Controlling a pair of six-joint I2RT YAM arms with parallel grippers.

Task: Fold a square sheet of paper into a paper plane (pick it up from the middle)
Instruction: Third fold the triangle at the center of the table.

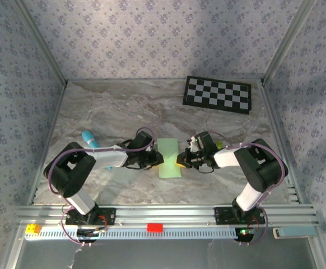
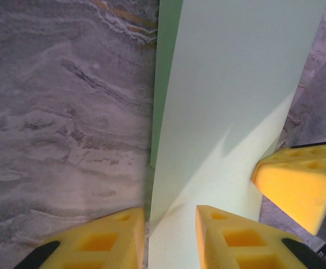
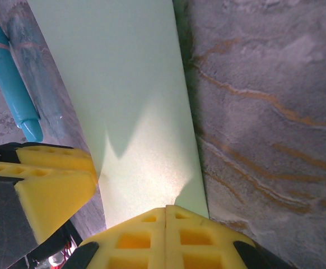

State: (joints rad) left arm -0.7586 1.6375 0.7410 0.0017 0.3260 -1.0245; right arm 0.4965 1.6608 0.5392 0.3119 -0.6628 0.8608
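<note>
Currently find the right fingers (image 3: 135, 241) shut pad to pad, no gap, tips set on the near edge of the square sheet of paper (image 3: 129, 101). Cannot tell whether a layer is nipped between them or merely pressed down. Find the left fingers (image 2: 96, 244) apart by a modest gap, one over bare worktop (image 2: 51, 112), the other over the sheet, with the sheet's edge running into the gap. See no clamp there.

Place the sheet flat on the worktop between the two arms, left fingers at its left side, right fingers at its right, both touching or just beside it.

Judge the sheet folded once: reads as a narrow strip from above, with a second layer peeking out along one edge in the left wrist view. See no corners turned in, no wing folds, no pointed nose. Judge the task early, then: centre fold made or under pressing; nose corners, further folds and wings all left.

Farther out, note a cyan-blue stick (image 3: 12, 84) lying apart from the sheet, and a black-and-white checkerboard (image 1: 218, 94) well apart at the back right.
</note>
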